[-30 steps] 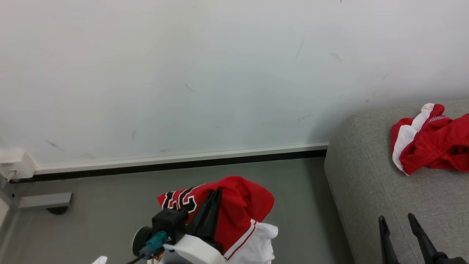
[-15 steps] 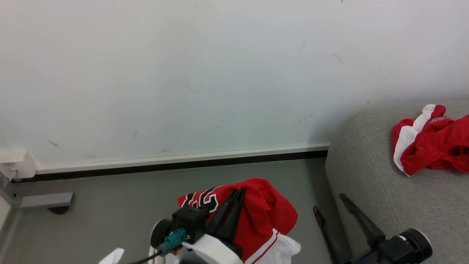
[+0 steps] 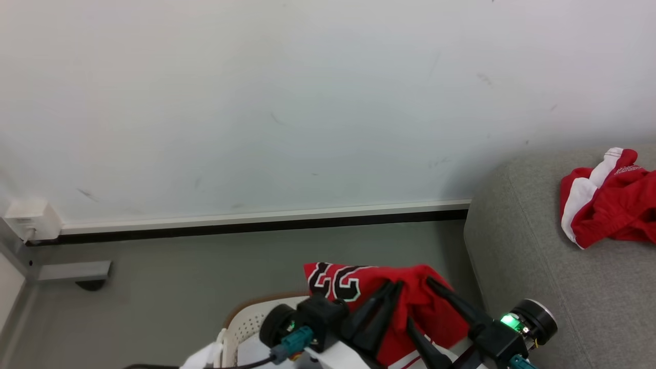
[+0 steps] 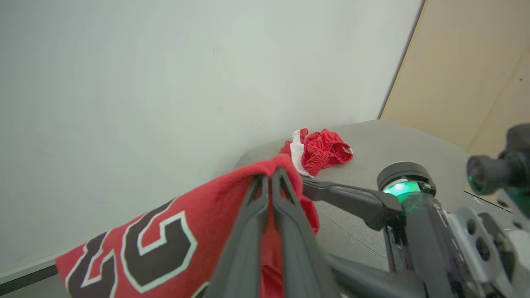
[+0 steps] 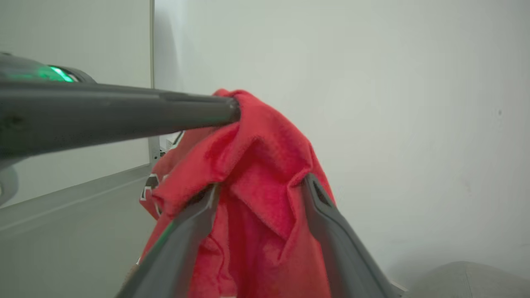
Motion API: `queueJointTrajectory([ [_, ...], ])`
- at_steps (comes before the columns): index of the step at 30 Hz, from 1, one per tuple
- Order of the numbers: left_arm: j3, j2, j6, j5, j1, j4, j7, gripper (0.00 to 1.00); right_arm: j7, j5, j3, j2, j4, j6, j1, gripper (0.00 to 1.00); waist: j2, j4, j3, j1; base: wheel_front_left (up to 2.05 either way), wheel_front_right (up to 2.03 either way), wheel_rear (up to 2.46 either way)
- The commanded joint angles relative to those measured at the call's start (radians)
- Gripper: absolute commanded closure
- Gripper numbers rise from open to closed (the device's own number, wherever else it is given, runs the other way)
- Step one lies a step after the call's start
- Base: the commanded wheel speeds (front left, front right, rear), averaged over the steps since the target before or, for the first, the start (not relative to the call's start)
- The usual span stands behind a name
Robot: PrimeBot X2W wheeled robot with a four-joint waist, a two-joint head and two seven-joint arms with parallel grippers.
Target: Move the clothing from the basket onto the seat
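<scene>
A red jersey (image 3: 359, 282) with black white-edged numerals hangs above the cream basket (image 3: 245, 316), and my left gripper (image 3: 393, 285) is shut on a fold at its top. In the left wrist view the closed fingers (image 4: 267, 182) pinch the jersey (image 4: 165, 240). My right gripper (image 3: 418, 300) is open, its fingers straddling the same bunched jersey (image 5: 256, 165) just right of the left one. A second red garment (image 3: 607, 210) with a broad white stripe lies crumpled on the light-grey seat (image 3: 533, 266), and the left wrist view shows that garment (image 4: 319, 149) as well.
A white wall with a pale skirting board (image 3: 256, 221) runs behind the grey floor (image 3: 179, 277). A grey metal foot (image 3: 74, 270) sits at the left by the wall. The seat's rounded corner (image 3: 474, 230) stands just right of both grippers.
My left gripper has carried the jersey to the right. The right gripper swung left from the seat's front to the jersey and now straddles it. The basket rim has come into view.
</scene>
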Motion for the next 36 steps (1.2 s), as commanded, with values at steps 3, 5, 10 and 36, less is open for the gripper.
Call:
queueJointTrajectory([
  [3,-0.026,-0.006,-0.019,-0.009,-0.014,-0.013,0.014,1.0,0.001,0.006,0.029,-0.009,0.033,0.003,-0.025,0.0,0.0,0.003,0.001,0.0,0.0,0.0,0.0],
  [5,-0.044,-0.008,-0.031,-0.017,-0.018,-0.021,0.022,1.0,0.001,0.025,0.048,-0.011,0.058,0.003,-0.038,0.0,0.0,0.006,0.003,0.0,0.0,0.0,0.0],
  [10,-0.059,-0.012,-0.039,-0.034,-0.021,-0.03,0.033,1.0,0.001,0.077,0.061,-0.005,0.095,0.003,-0.056,1.0,0.0,0.008,0.004,0.0,0.0,0.0,0.0],
  [36,-0.048,0.011,0.0,-0.023,-0.026,0.078,-0.032,0.0,0.001,0.111,-0.093,-0.039,0.046,0.002,-0.008,1.0,0.0,-0.058,0.031,0.0,0.0,0.0,0.0],
])
